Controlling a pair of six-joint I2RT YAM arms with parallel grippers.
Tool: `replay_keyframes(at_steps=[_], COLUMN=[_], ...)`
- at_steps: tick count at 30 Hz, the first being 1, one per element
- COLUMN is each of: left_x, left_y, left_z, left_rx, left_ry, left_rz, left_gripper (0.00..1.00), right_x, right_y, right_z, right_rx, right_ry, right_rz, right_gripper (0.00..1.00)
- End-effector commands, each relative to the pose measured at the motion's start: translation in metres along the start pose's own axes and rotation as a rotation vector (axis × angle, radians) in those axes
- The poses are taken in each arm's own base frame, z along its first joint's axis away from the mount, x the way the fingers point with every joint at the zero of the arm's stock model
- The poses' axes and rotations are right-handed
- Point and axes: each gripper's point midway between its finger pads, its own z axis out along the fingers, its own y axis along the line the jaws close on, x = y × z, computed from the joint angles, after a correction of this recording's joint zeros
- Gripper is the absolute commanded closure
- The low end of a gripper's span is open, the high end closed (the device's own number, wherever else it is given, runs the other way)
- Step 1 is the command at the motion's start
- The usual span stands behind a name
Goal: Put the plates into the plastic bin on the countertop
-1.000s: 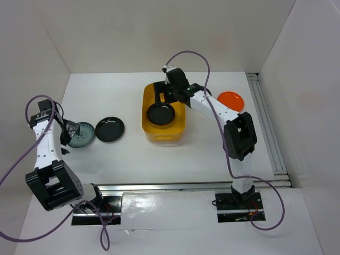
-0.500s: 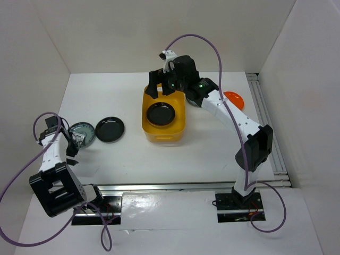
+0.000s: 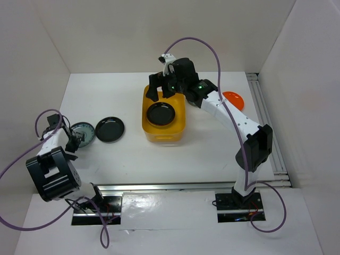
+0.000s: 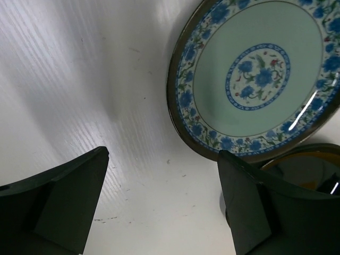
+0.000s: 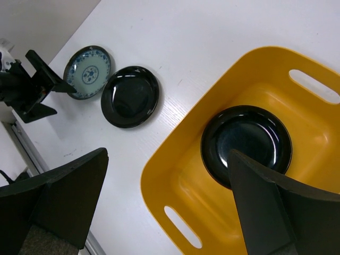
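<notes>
A grey-blue patterned plate [image 4: 260, 79] lies flat on the white countertop [image 3: 122, 154]. My left gripper [image 3: 74, 141] stands low at its near-left rim, open and holding nothing; its right finger [image 4: 265, 207] almost reaches the rim. A glossy black plate [image 3: 109, 129] sits just right of the patterned one. The yellow-orange plastic bin [image 3: 180, 125] holds another black plate [image 5: 246, 144]. My right gripper [image 3: 162, 90] hovers open and empty above the bin's far end. An orange plate [image 3: 234, 99] lies to the right, partly behind the right arm.
White walls close in the countertop at the back and both sides. A metal rail [image 3: 180, 186] runs along the front edge, and another rail [image 3: 268, 127] runs down the right side. Purple cables loop off both arms.
My right gripper has risen out of the bin, leaving the black plate lying inside. My left gripper has swung down and nearer, to the patterned plate's near-left rim.
</notes>
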Motion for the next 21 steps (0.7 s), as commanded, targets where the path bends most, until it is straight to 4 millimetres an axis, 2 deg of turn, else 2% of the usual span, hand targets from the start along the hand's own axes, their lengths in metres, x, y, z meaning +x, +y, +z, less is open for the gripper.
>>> replay_keyframes(at_steps=[1, 5, 6, 9, 16, 19, 20, 21], left_x=[-0.018, -0.021, -0.021, -0.022, -0.026, -0.027, -0.029, -0.025], left_y=[-0.012, -0.014, -0.012, -0.013, -0.017, -0.017, -0.023, -0.019], left_z=[0.001, 0.014, 0.02, 0.023, 0.035, 0.04, 0.038, 0.042], left_rx=[0.025, 0.013, -0.01, -0.018, -0.06, -0.09, -0.083, -0.104], left_ry=[-0.061, -0.065, -0.059, -0.053, -0.052, -0.048, -0.063, -0.045], left_rz=[-0.038, 0.017, 0.021, 0.022, 0.036, 0.05, 0.059, 0.064], left_gripper=[0.04, 0.05, 0.05, 0.06, 0.06, 0.09, 0.09, 0.11], right_x=[-0.019, -0.024, -0.02, -0.013, -0.013, -0.013, -0.013, -0.013], right_y=[0.002, 0.004, 0.003, 0.0, 0.0, 0.0, 0.0, 0.0], right_z=[-0.015, -0.023, -0.021, -0.021, -0.021, -0.021, -0.021, -0.021], right_rx=[0.014, 0.013, 0.015, 0.026, 0.026, 0.026, 0.026, 0.026], right_ry=[-0.055, -0.065, -0.055, -0.044, -0.044, -0.044, -0.044, -0.044], right_rz=[-0.045, -0.056, -0.054, -0.051, -0.051, -0.051, -0.051, -0.051], right_gripper=[0.0, 0.0, 0.0, 0.0, 0.0, 0.0, 0.0, 0.0])
